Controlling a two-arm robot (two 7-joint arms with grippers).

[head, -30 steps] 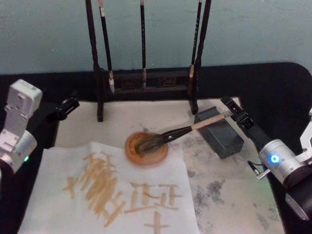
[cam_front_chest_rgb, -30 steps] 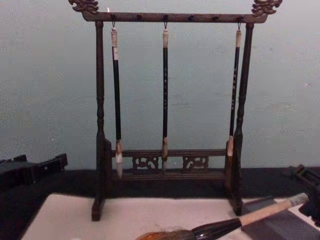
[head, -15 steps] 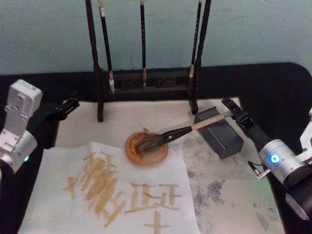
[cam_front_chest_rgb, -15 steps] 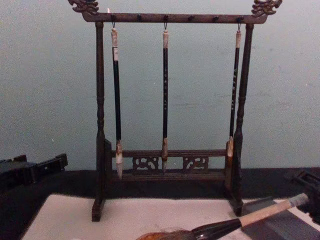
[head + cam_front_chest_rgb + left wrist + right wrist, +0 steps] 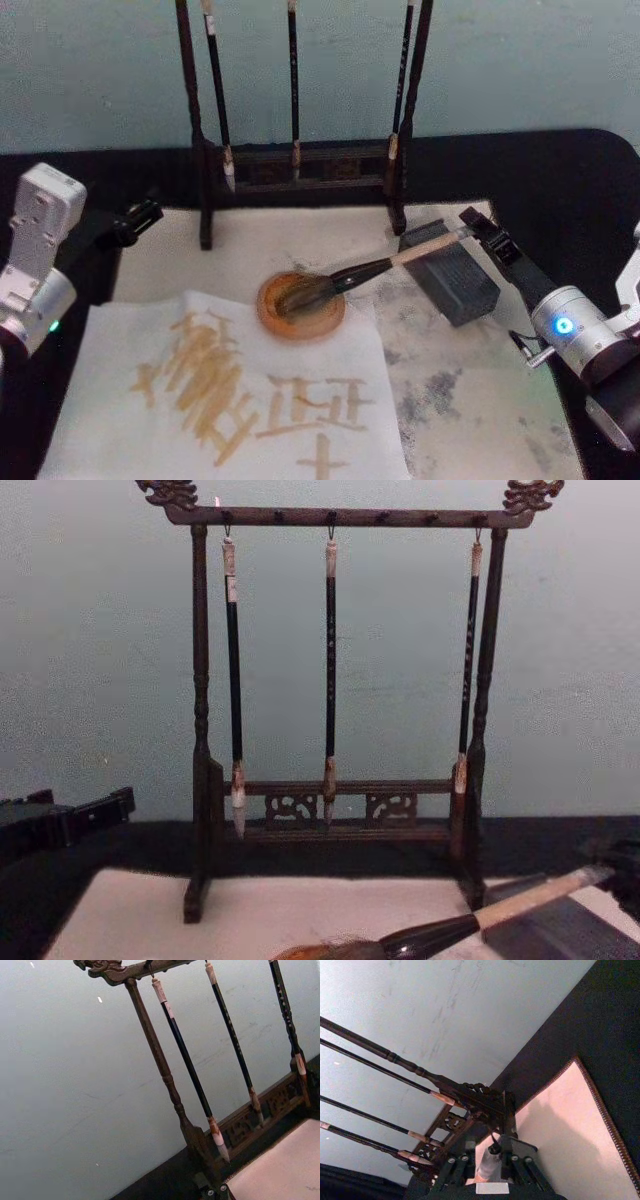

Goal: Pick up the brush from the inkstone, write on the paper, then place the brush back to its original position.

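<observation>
A dark wooden rack (image 5: 200, 730) stands on an off-white mat (image 5: 300, 910) against a pale teal wall, with three slim black brushes (image 5: 330, 670) hanging from its top bar. In front of it the brush (image 5: 520, 905) lies slanted, hair low over the inkstone (image 5: 300, 952), pale handle rising rightward over a dark block (image 5: 570, 930). The right gripper (image 5: 625, 870) is closing on the handle's end. The left gripper (image 5: 110, 808) hovers over the black worktop (image 5: 150, 845), well apart.
</observation>
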